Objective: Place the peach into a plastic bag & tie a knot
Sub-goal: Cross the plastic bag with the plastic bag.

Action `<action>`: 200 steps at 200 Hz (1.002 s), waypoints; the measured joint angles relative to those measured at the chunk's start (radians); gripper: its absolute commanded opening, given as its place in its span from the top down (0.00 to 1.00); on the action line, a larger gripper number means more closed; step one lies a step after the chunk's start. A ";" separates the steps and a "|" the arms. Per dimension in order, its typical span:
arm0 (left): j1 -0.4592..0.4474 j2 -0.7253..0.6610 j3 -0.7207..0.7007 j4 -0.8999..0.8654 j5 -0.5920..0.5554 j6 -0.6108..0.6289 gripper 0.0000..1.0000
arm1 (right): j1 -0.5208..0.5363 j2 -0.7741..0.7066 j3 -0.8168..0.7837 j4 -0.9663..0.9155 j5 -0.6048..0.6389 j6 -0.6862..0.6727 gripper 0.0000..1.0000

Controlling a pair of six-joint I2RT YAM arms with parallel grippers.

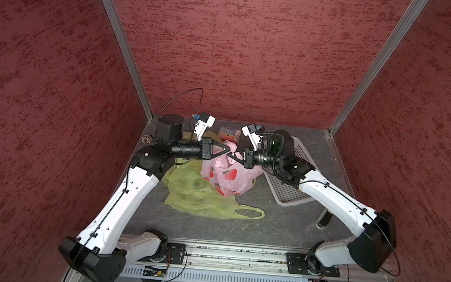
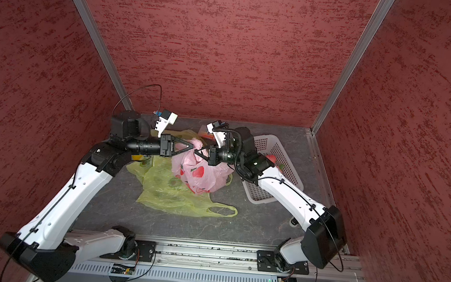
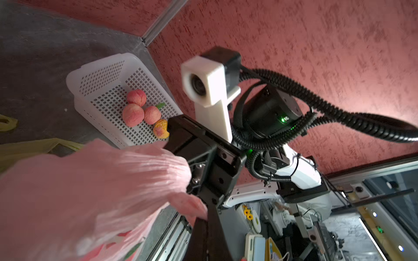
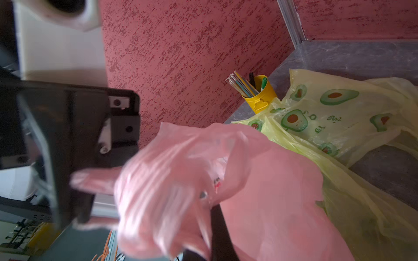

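A pink plastic bag (image 1: 227, 177) (image 2: 200, 172) with a red fruit print stands bulging at mid-table; what is inside it does not show. Its top is gathered into two twisted handles. My left gripper (image 1: 227, 151) (image 2: 193, 145) is shut on one handle, seen close in the left wrist view (image 3: 205, 217). My right gripper (image 1: 231, 156) (image 2: 197, 153) is shut on the other handle (image 4: 213, 206). The two tips nearly meet above the bag (image 3: 90, 192) (image 4: 271, 192). Several peaches (image 3: 133, 115) lie in the white basket (image 3: 101, 74) to the right.
A yellow-green avocado-print bag (image 1: 195, 197) (image 2: 165, 192) (image 4: 339, 108) lies flat under and in front of the pink one. The white basket (image 1: 294, 191) (image 2: 270, 148) sits under my right forearm. A yellow pen cup (image 4: 260, 97) stands by the left wall, and a coloured box (image 1: 229, 133) near the back wall.
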 measured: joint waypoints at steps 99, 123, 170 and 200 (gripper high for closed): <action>0.127 -0.091 -0.119 0.037 -0.013 -0.006 1.00 | 0.005 0.013 -0.003 0.023 0.002 0.030 0.93; 0.133 -0.091 -0.119 0.047 0.006 -0.016 1.00 | 0.004 0.013 -0.005 0.018 0.010 0.026 0.92; 0.137 -0.091 -0.119 0.055 0.023 -0.035 1.00 | 0.003 0.013 -0.010 0.010 0.016 0.016 0.93; 0.137 -0.090 -0.119 0.062 0.025 -0.043 1.00 | 0.003 0.013 -0.012 0.012 0.014 0.008 1.00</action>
